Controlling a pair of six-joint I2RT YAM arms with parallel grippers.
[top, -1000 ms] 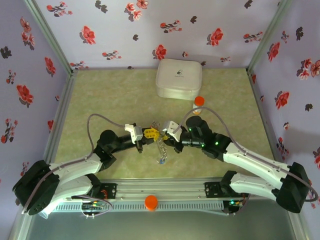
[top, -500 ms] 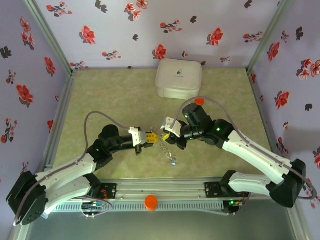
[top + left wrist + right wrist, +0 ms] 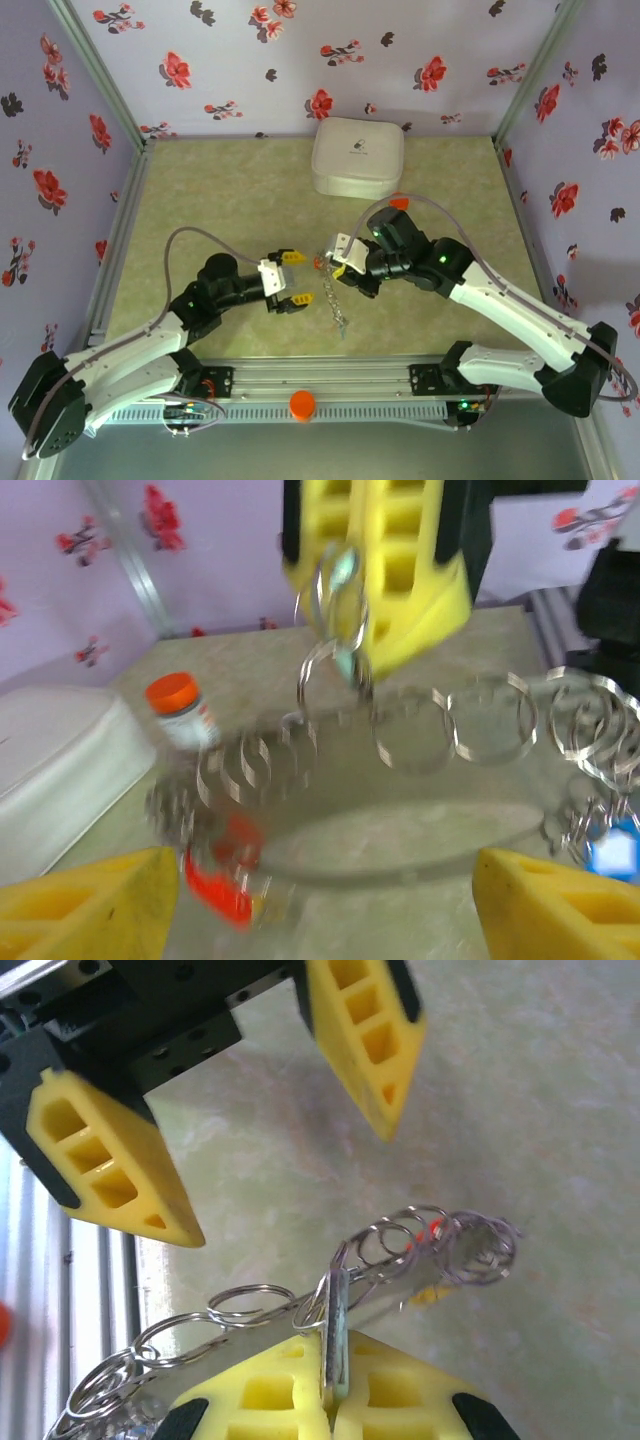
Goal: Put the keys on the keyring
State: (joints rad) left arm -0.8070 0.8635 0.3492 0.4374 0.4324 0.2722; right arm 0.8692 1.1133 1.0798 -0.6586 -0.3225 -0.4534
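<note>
My right gripper (image 3: 333, 262) is shut on a flat silvery-grey key (image 3: 335, 1330), pinched upright between its yellow pads (image 3: 270, 1400). From that key hangs the keyring (image 3: 340, 298), a grey band strung with silvery rings (image 3: 450, 720), drooping toward the table. A red key (image 3: 215, 885) dangles at one end and a blue key (image 3: 612, 852) at the other, both blurred. A small yellow bit (image 3: 430, 1295) shows near the red end. My left gripper (image 3: 296, 279) stands open just left of the chain, touching nothing, its yellow fingers (image 3: 80, 910) wide apart.
A white rounded square box (image 3: 358, 158) sits at the back of the green mat. An orange-capped bottle (image 3: 398, 205) stands right behind my right arm. Flowered walls close in three sides, and a metal rail (image 3: 320, 380) runs along the near edge.
My left gripper has opened. The keyring now hangs from the right gripper alone and swings.
</note>
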